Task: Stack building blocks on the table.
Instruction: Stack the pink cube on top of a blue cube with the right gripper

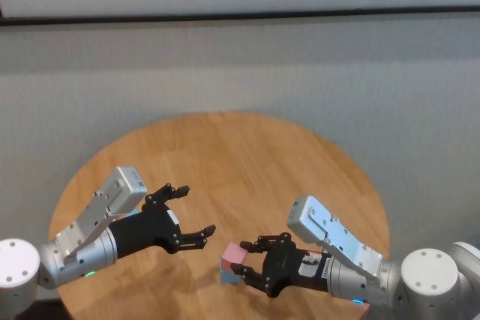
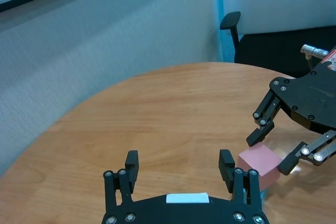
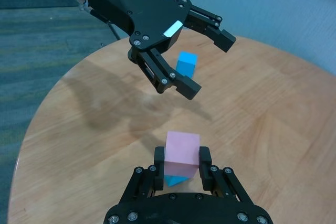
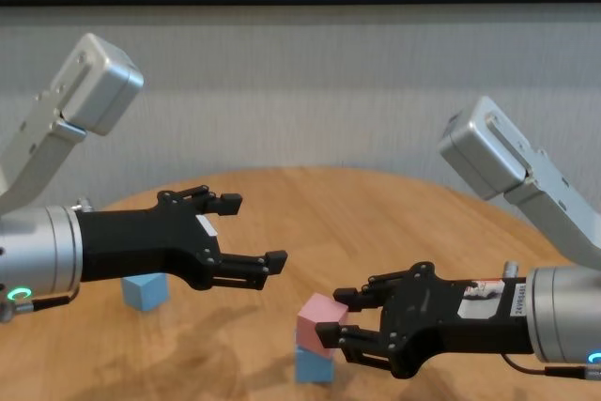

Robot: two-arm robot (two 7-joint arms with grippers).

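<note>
Pink block is held between the fingers of the right end effector, which is closed on its two sides. It sits a little tilted on top of a light blue block that stands on the round wooden bench, near the front edge and a bit to the robot's right of centre. From the chest view I cannot tell if the pink block rests fully on the blue one or hangs just above it.

The relation that matters for the coming move is this: the second light blue block stands on the bench at the robot's left, well apart from the small stack, below and behind the left end effector. This end effector is wide open, holds nothing and hovers above the bench, with its fingers pointing toward the stack. So the left arm is clearly the nearer one to the free block, but in my judgement it must draw back and go down to reach it. All blocks are cubes, so no long axis decides the grip.
</note>
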